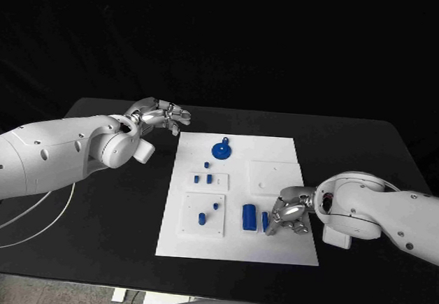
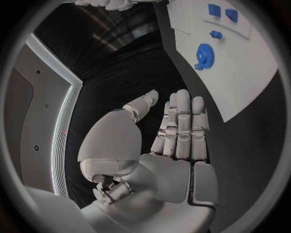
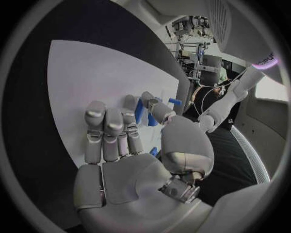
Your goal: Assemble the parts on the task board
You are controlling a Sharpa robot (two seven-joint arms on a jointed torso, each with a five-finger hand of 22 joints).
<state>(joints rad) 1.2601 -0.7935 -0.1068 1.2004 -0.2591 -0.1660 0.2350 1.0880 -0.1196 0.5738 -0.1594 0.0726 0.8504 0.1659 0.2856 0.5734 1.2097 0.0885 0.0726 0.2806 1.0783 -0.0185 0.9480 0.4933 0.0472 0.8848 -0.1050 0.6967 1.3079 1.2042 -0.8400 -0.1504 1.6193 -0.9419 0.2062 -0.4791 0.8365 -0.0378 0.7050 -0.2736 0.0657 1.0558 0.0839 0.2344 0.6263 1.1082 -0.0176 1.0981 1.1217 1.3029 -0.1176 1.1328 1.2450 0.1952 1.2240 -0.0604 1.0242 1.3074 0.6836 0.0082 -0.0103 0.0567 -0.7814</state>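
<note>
Blue bar (image 1: 264, 221), near front of white board (image 1: 281, 146), beside right robot hand (image 1: 288, 214) (left robot hand (image 1: 164, 115) open over desk (image 1: 104, 221)); seemingly light, rigid, best gripped mid-length.

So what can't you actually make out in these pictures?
- Whether the right robot hand grips the small blue part beside it: in the head view its fingers cover the contact, and in the right wrist view they overlap the blue.
- The shapes of the small parts on the task board: too small in the head view.
- The left robot hand is open, beside the board.
</note>
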